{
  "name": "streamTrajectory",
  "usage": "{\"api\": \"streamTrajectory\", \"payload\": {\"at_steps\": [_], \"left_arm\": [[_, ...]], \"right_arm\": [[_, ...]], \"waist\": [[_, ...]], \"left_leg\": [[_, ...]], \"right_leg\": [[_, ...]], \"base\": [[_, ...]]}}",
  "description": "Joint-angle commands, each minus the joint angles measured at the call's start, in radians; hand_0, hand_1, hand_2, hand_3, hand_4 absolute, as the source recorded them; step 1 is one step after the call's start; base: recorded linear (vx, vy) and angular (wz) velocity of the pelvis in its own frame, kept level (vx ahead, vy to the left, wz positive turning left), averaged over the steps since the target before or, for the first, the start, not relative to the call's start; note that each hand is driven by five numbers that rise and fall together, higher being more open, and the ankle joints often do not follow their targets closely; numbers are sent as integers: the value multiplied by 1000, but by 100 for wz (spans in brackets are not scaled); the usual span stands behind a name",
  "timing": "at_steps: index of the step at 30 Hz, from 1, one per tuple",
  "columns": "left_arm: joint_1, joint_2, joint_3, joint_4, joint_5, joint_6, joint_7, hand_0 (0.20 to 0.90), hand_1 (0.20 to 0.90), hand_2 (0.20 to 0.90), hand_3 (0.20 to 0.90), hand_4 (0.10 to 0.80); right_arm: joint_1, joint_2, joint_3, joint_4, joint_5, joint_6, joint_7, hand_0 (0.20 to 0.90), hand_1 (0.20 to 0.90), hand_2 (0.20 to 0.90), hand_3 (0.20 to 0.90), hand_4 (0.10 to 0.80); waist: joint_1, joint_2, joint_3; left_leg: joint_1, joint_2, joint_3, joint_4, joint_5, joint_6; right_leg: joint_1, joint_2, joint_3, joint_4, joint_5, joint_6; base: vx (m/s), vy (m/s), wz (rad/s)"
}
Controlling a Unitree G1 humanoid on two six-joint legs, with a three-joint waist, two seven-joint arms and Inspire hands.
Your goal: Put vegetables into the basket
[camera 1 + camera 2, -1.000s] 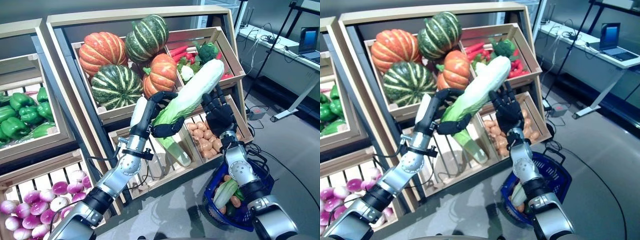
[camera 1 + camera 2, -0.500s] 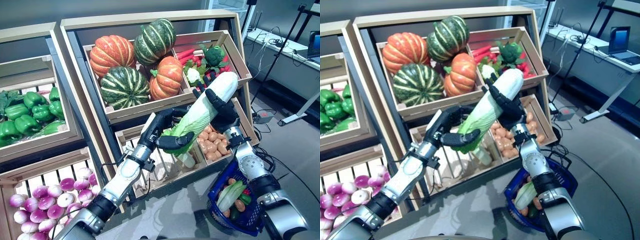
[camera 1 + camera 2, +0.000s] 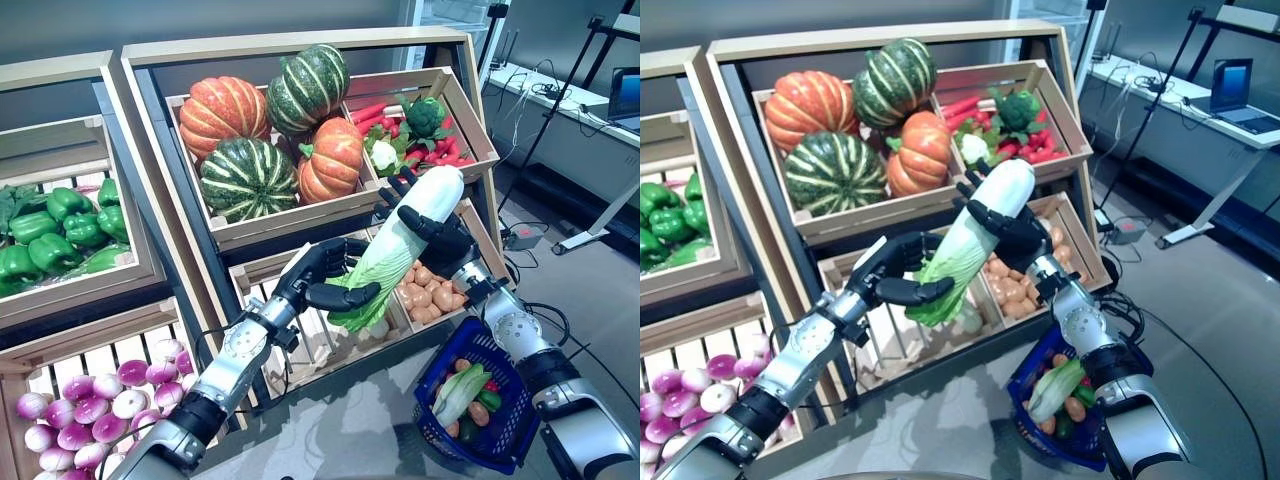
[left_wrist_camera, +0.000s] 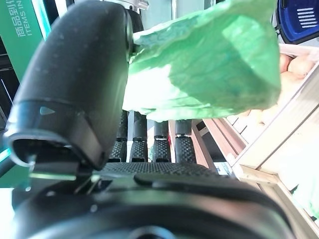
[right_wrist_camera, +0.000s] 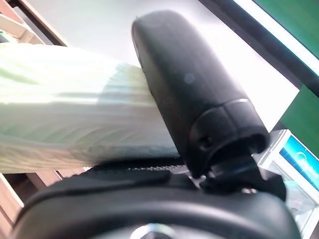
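A long napa cabbage (image 3: 400,245), white at one end and green-leaved at the other, hangs slanted in front of the wooden shelf. My left hand (image 3: 320,282) is shut on its leafy lower end; in the left wrist view the thumb (image 4: 75,84) lies over the leaves (image 4: 209,64) with the fingers (image 4: 149,144) beneath. My right hand (image 3: 437,235) is open against the white upper part (image 5: 65,114), its thumb (image 5: 194,94) lying across it. The blue basket (image 3: 440,355) stands on the floor at lower right, below my right arm, with several vegetables inside.
The shelf crates hold pumpkins (image 3: 260,130), carrots and broccoli (image 3: 420,125), potatoes (image 3: 425,290), green peppers (image 3: 50,235) and purple-white turnips (image 3: 90,400). A desk with a laptop (image 3: 625,95) stands at far right, beyond grey floor.
My right hand, open beside the cabbage a second ago, has come round its white end, still open. The cabbage has sunk lower at its leafy end. The camera has shifted too.
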Motion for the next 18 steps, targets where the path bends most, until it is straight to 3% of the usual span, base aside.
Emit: {"api": "streamTrajectory", "payload": {"at_steps": [1,11,12,13,14,15,18], "left_arm": [[-51,-5,-220,2,129,-13,-169,300,300,300,300,400],[-48,-5,-177,10,148,-33,-111,300,300,300,300,400],[-47,-6,-173,11,149,-34,-101,328,328,328,328,419],[-46,-5,-169,11,150,-34,-93,434,434,434,434,489],[-47,-6,-166,16,151,-34,-79,592,592,592,592,595],[-45,-8,-162,23,154,-34,-71,900,900,900,900,800],[-38,-7,-143,32,159,-19,-67,900,900,900,900,800]], "right_arm": [[-315,93,-40,-78,39,-39,126,300,300,300,300,400],[-283,94,-49,-58,42,-26,105,300,300,300,300,400],[-280,95,-51,-57,43,-26,100,300,300,300,300,400],[-278,95,-52,-55,43,-26,98,300,300,300,300,400],[-275,97,-54,-52,42,-29,95,300,300,300,300,400],[-272,98,-56,-49,41,-34,93,300,300,300,300,400],[-260,94,-67,-42,32,-44,75,300,300,300,300,400]], "waist": [[4,-36,-41],[3,-40,-36],[3,-40,-36],[2,-39,-35],[2,-39,-35],[3,-39,-34],[2,-39,-32]], "left_leg": [[-14,-32,-9,1,-79,19],[-12,-29,-5,1,-76,16],[-12,-28,-4,1,-75,16],[-12,-28,-3,1,-75,16],[-12,-28,-3,1,-75,16],[-13,-28,-3,1,-75,15],[-12,-26,-1,1,-74,14]], "right_leg": [[55,-34,4,30,-76,-6],[57,-33,1,26,-72,-7],[57,-33,0,26,-71,-7],[57,-33,0,26,-71,-7],[56,-33,0,26,-71,-7],[56,-34,0,25,-70,-7],[57,-34,-2,24,-69,-7]], "base": [[0,0,0],[0,0,0],[0,0,0],[0,0,0],[0,0,0],[0,0,0],[0,0,0]]}}
